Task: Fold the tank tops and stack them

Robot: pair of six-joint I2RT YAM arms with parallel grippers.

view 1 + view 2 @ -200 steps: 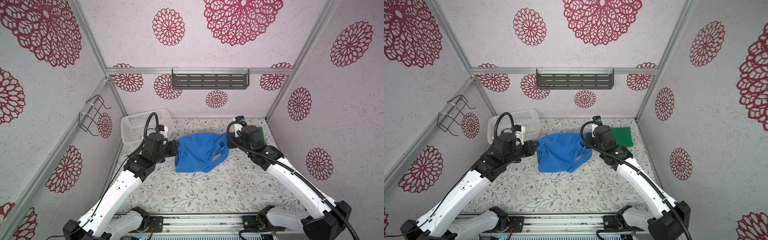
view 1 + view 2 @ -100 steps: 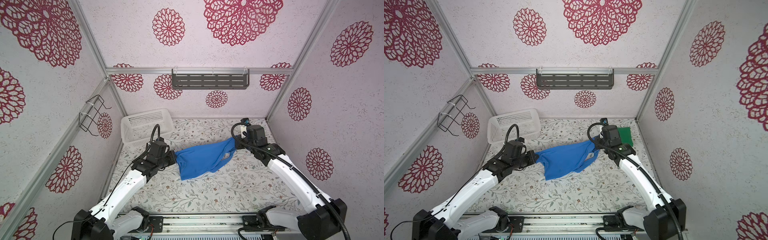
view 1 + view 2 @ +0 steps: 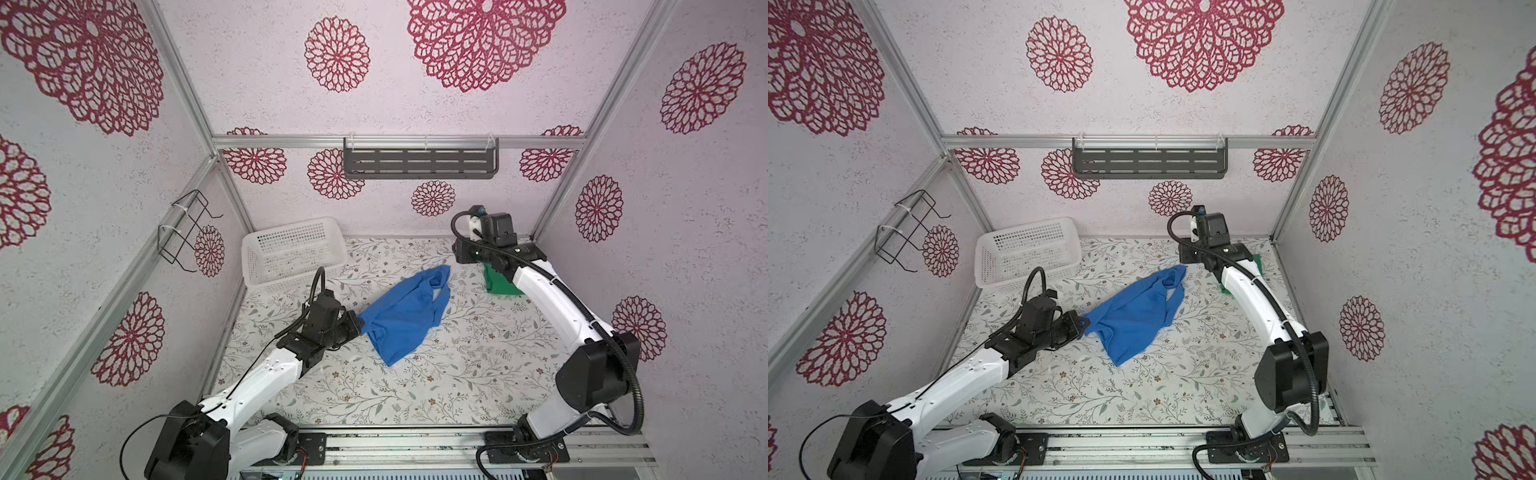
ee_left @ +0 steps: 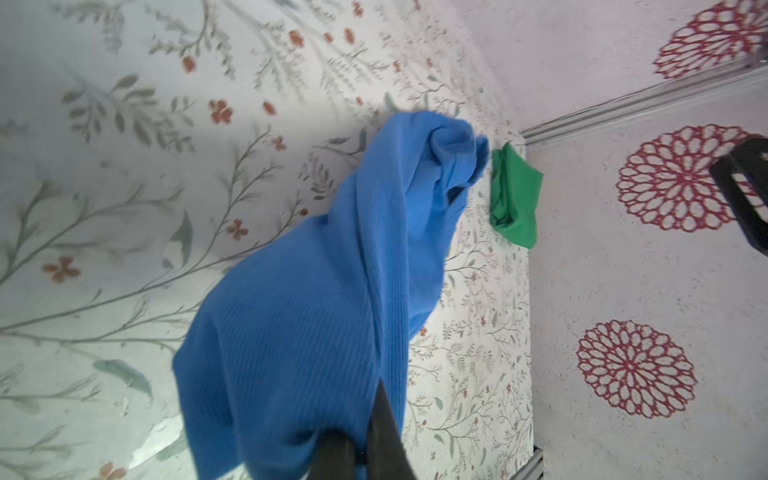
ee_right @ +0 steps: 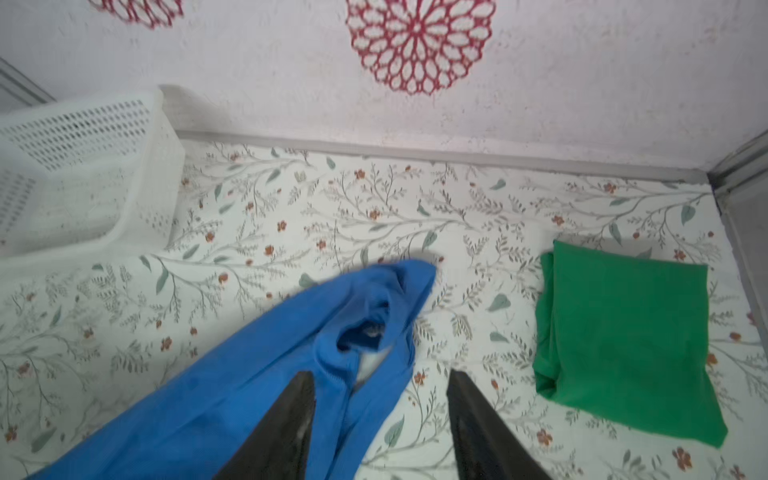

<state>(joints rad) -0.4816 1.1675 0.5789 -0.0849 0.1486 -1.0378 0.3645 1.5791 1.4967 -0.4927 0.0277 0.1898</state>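
So, left gripper (image 3: 356, 325) was clamped on an edge of the blue tank top (image 3: 403, 316), crumpled on the table (image 3: 415, 395); right gripper (image 5: 380, 372) hung jaws apart, empty, above its strap end. Folded green tank top (image 5: 623, 332) lay back-right.

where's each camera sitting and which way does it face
Both top views: high at the front, looking down on the floral table; left arm and right arm show.
Left wrist: on the left arm, looking along the royal blue cloth tank top toward the folded bright green cloth tank top; shut left gripper shows.
Right wrist: on the right arm, facing back wall and white perforated plastic basket; open right gripper shows.
Shared: both wrist views show both tops.
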